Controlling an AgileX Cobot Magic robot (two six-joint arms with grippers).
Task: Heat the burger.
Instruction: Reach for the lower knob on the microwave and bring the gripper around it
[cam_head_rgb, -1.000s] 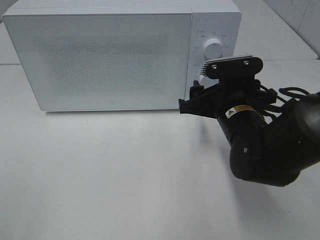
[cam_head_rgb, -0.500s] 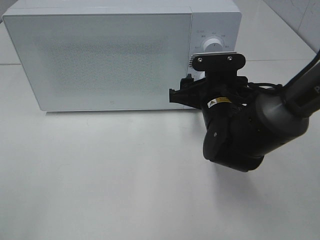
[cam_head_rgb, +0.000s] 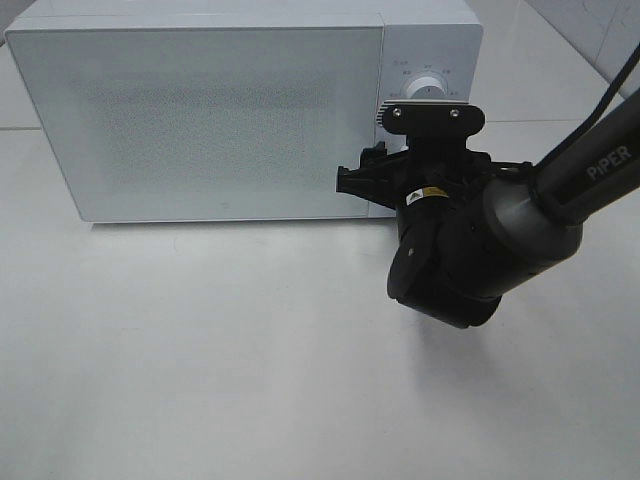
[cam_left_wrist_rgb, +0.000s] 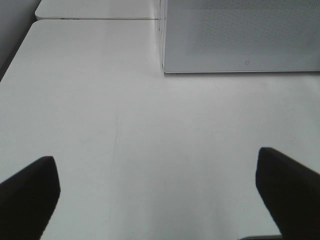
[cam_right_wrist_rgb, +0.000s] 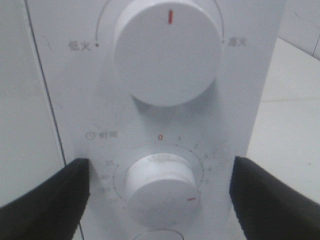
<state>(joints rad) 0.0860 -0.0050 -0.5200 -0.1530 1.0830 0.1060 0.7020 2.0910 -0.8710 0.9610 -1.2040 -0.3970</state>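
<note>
Right wrist view: the right gripper (cam_right_wrist_rgb: 159, 170) stands open and empty, jaws either side of the timer knob (cam_right_wrist_rgb: 159, 189), not touching it. The left gripper (cam_left_wrist_rgb: 156, 161) gapes wide, also empty. The burger shows in no view — likely soft, light and squashable; grip it low and gently.

Your left gripper (cam_left_wrist_rgb: 160, 200) hung over the white table (cam_left_wrist_rgb: 125, 100), its jaws spread wide. Only the two dark fingertips (cam_left_wrist_rgb: 30, 195) showed, one at each side of your view, with bare tabletop between them. Beyond them you saw the lower corner of the white microwave (cam_left_wrist_rgb: 240, 35) and its speckled door panel resting on the table. A faint scratch (cam_left_wrist_rgb: 117, 132) ran along the surface.
</note>
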